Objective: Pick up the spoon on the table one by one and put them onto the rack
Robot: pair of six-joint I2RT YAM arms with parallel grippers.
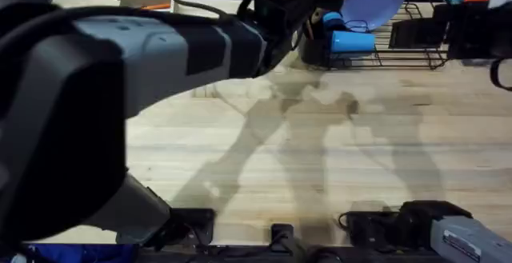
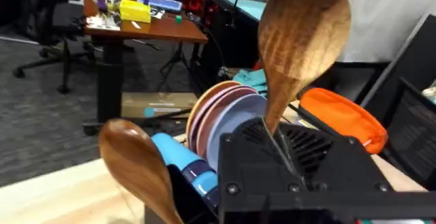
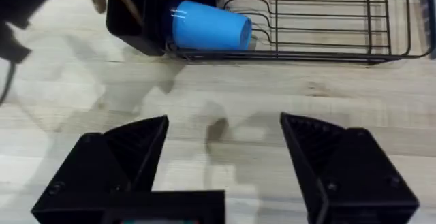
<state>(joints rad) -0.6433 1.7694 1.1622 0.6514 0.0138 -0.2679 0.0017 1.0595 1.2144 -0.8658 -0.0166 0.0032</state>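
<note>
**A:** Where is the spoon, and what is it like?

**B:** My left claw (image 2: 286,159) grips the spoon (image 2: 300,43) by its slim handle, clamped between black fingers. The round, shallow bowl stands upright above the claw, warm brown wood with wavy grain and a slight sheen. It is lifted off the counter, just above the near end of the rack.

**A:** Describe the rack.

**B:** The rack (image 3: 320,30) is thin black wire in a grid, sitting at the far edge of the counter (image 1: 320,159), which is made of pale narrow planks. At one end is a solid black caddy (image 3: 136,20). A second wooden spoon (image 2: 139,163) rests there, its glossy bowl pointing up. Beside the caddy lies a smooth blue plastic cup (image 3: 208,26) on its side. Round plates (image 2: 225,118), lavender and tan-rimmed, stand on edge in the wires.

**A:** And your other claw?

**B:** My right claw (image 3: 225,166) is spread wide and holds nothing, high over bare wood, facing the rack with its angular matte black fingers (image 3: 116,159) apart.
</note>
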